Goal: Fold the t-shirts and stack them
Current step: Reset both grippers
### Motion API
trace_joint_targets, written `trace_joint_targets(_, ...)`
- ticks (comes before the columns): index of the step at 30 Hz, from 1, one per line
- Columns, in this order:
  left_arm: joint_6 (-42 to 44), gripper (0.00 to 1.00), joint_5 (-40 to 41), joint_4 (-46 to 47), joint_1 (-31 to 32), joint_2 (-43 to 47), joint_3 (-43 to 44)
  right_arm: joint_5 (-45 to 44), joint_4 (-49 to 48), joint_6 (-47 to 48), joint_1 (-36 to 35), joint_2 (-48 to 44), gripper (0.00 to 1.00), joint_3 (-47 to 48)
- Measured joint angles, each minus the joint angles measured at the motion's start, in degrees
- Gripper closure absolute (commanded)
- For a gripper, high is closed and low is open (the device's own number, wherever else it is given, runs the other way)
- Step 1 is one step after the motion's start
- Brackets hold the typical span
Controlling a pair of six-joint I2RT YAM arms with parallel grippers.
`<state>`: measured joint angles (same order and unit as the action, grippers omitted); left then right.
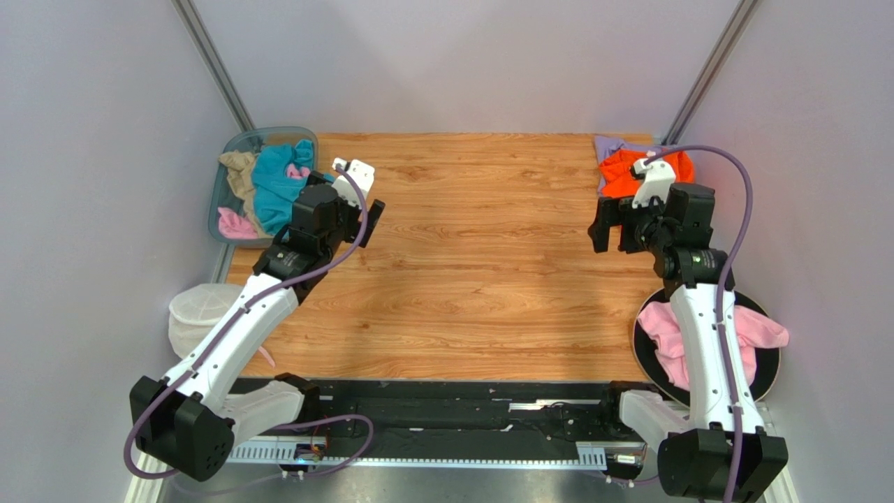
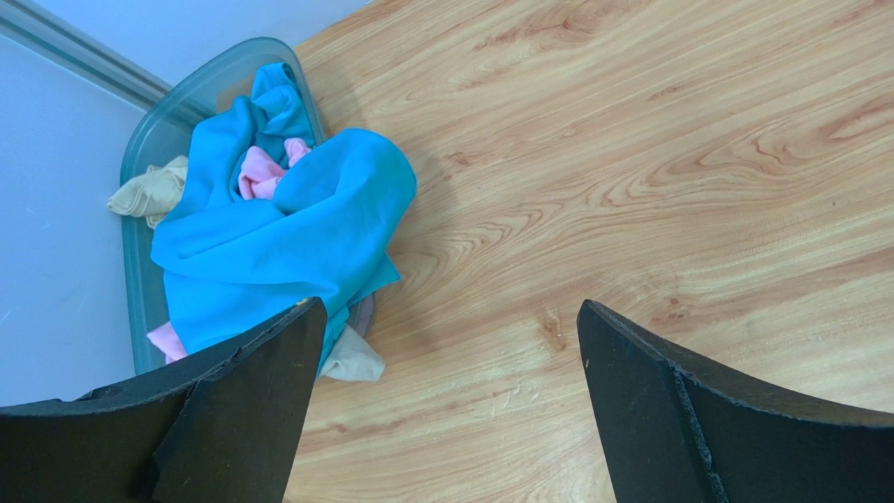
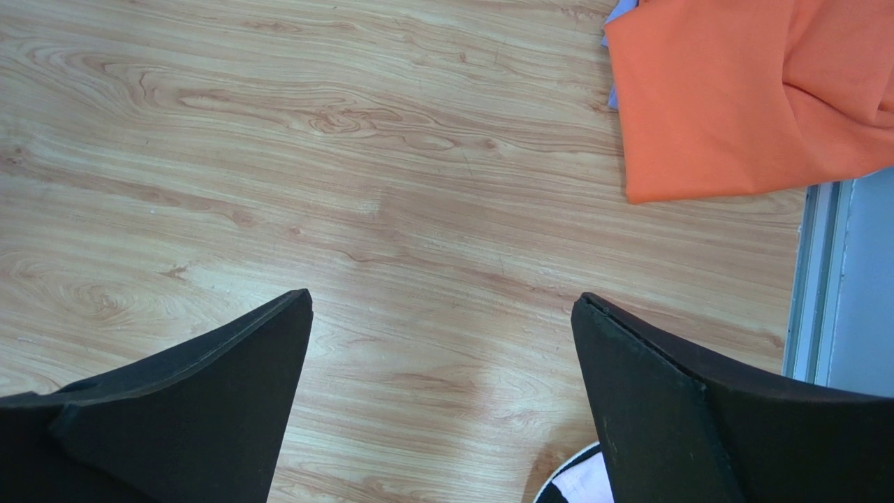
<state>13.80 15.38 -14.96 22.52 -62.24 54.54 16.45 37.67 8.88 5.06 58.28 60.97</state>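
Observation:
A teal t-shirt [image 1: 275, 183] lies crumpled in a clear bin [image 1: 275, 132] at the back left, with a tan shirt [image 1: 239, 168] and a pink one [image 1: 235, 223]. The left wrist view shows the teal shirt [image 2: 283, 241] spilling over the bin's edge. A folded orange t-shirt [image 1: 623, 174] lies on a lavender one [image 1: 605, 147] at the back right, and also shows in the right wrist view [image 3: 735, 94]. Another pink shirt [image 1: 763, 330] lies on a black round tray [image 1: 771, 369]. My left gripper [image 1: 364, 213] is open and empty beside the bin. My right gripper [image 1: 613, 226] is open and empty, in front of the orange shirt.
A white round mesh pouch [image 1: 199, 314] sits off the table's left edge. The wooden table [image 1: 472, 272] lies between the arms. Grey walls close in on the left, back and right. The black tray's rim shows in the right wrist view [image 3: 556, 487].

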Motion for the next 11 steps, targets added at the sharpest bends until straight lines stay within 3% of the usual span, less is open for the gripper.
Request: trace_joint_targets(11, -0.26, 0.01, -0.35, 1.11, 0.0, 0.74, -0.98, -0.04, -0.7, 0.37, 0.0, -0.04, 0.0, -1.18)
